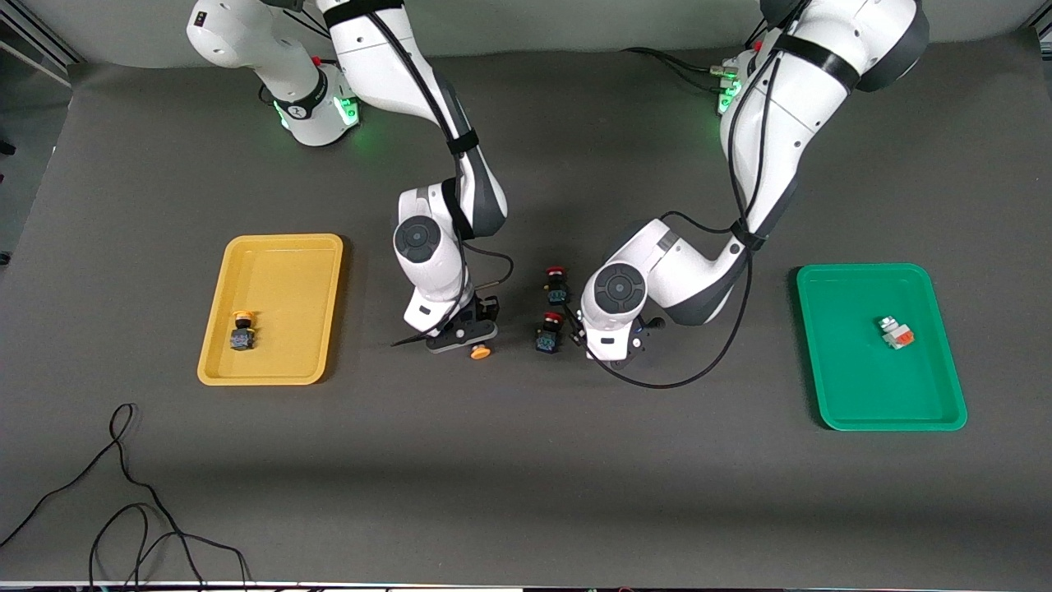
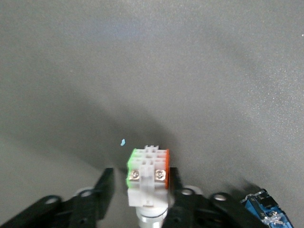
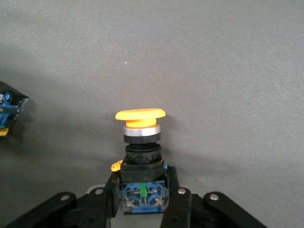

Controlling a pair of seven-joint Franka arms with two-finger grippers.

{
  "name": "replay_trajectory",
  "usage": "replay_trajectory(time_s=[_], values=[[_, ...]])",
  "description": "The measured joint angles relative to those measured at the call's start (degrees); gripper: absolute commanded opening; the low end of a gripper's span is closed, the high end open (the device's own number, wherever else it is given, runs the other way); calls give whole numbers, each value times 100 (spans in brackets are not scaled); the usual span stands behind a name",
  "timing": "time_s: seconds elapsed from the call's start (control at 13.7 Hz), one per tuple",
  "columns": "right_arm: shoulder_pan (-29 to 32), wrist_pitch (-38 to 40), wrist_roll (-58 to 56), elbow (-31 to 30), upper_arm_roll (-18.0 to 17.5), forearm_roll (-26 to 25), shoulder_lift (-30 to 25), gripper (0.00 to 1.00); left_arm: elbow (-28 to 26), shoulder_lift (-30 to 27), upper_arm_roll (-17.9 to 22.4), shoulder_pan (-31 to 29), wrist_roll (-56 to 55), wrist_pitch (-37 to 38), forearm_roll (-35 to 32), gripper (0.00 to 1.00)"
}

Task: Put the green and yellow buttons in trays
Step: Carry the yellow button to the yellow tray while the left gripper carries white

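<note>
My right gripper [image 1: 468, 339] [image 3: 142, 179] is shut on the blue base of a yellow-capped button [image 3: 141, 142] [image 1: 481, 353], low over the table's middle. My left gripper [image 1: 615, 352] [image 2: 140, 175] is down at the table with its fingers open around a white-grey switch [image 2: 148, 173] with green and orange faces. One finger [image 2: 174, 183] touches it and the other finger [image 2: 105, 184] stands apart. The front view hides this switch. The yellow tray [image 1: 283, 263] holds a yellow-capped button [image 1: 242, 329]. The green tray [image 1: 855, 386] holds a white-grey switch [image 1: 896, 332].
Two red-capped buttons [image 1: 556, 284] [image 1: 549, 330] stand between the two grippers. One shows at the edge of the left wrist view [image 2: 266, 211] and one in the right wrist view [image 3: 7, 111]. Loose black cables [image 1: 123, 510] lie near the front camera at the right arm's end.
</note>
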State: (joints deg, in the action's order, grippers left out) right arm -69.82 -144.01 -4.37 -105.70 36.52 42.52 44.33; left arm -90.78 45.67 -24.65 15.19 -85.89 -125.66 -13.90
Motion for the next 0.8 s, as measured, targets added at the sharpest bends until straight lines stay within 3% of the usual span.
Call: replay_trajectory(time_s=[0.15,0.44,0.8], values=[[-11,243,2,27,136,7,-121,9,23,0,10,-1,-1,-5,-13,0],[-41,1859,2,333,869,-14,-709,9,206,-65,42,-54,29,206,-49,0],[-53,3915,-23,959,2167,-604,-994,4,956,-376,45,-272,1023,2395,-67,0]])
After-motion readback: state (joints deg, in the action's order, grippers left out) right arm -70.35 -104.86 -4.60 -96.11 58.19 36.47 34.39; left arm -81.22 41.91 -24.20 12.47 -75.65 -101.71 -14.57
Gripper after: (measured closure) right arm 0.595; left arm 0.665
